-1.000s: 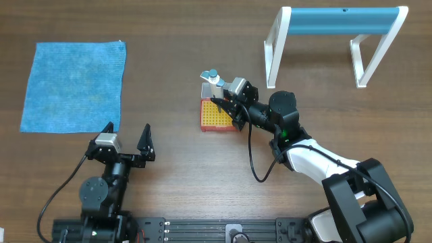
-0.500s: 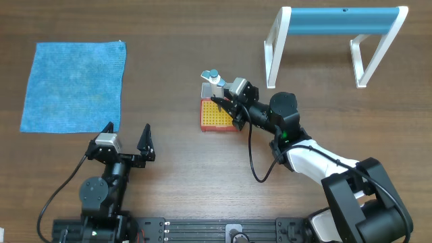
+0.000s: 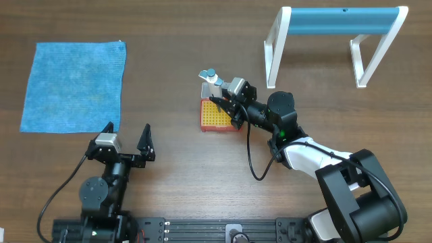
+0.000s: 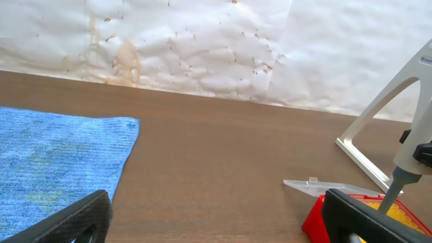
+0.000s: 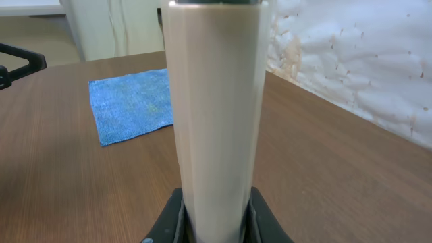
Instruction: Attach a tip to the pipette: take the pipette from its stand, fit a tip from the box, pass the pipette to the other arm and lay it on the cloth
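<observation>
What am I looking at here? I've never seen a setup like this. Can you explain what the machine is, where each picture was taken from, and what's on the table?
These are two robot arms working at a wooden table. One picture looks straight down from above, with the arms' bases along its bottom edge. The other two pictures come from small cameras mounted on each arm's wrist. On the table are a blue cloth, a red tip box filled with yellow pipette tips, and a white and blue stand. The right gripper is shut on a white pipette, holding it at the tip box. The pipette is the pale column in the middle of the right wrist picture. The left gripper is open, holds nothing, and sits near the cloth.
</observation>
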Motion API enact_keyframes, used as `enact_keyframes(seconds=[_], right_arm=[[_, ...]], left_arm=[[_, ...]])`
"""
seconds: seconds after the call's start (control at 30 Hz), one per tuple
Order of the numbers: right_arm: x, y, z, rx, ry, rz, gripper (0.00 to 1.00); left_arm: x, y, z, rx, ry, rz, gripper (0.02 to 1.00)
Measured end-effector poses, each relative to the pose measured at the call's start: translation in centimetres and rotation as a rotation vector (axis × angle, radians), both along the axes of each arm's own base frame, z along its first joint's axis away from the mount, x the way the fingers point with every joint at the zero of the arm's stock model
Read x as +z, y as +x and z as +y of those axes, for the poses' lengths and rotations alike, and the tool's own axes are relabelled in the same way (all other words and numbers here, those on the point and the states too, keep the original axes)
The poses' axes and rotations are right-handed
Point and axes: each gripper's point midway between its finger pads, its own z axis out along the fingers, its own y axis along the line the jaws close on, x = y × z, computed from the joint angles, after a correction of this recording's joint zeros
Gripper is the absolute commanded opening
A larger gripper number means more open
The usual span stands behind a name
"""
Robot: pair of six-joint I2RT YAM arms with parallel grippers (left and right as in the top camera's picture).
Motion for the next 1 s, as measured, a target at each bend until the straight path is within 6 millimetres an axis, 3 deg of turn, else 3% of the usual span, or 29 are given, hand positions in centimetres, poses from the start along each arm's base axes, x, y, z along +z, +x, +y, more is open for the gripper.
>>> enact_keyframes(seconds=[0.47,0.63,0.83,1.0], right_arm=[[0.9,-0.7,-0.3,-0.004,0.001,-0.006,0.077],[2.9,-0.8,-0.4,-0.004,0.021,-0.052,0.08],[8.5,-0.2,-0.1,-0.004,0.048,-0.124,0.073],[11.5,0.7,0.1,-0.008,-0.027,0.037,0.077]], left_arm=[[0.0,0.0,0.0,0.0,0.0,0.0,0.998],[0.0,0.0,0.0,0.0,0.0,0.0,0.998],[0.0,0.0,0.0,0.0,0.0,0.0,0.998],[0.0,0.0,0.0,0.0,0.0,-0.001,0.996]])
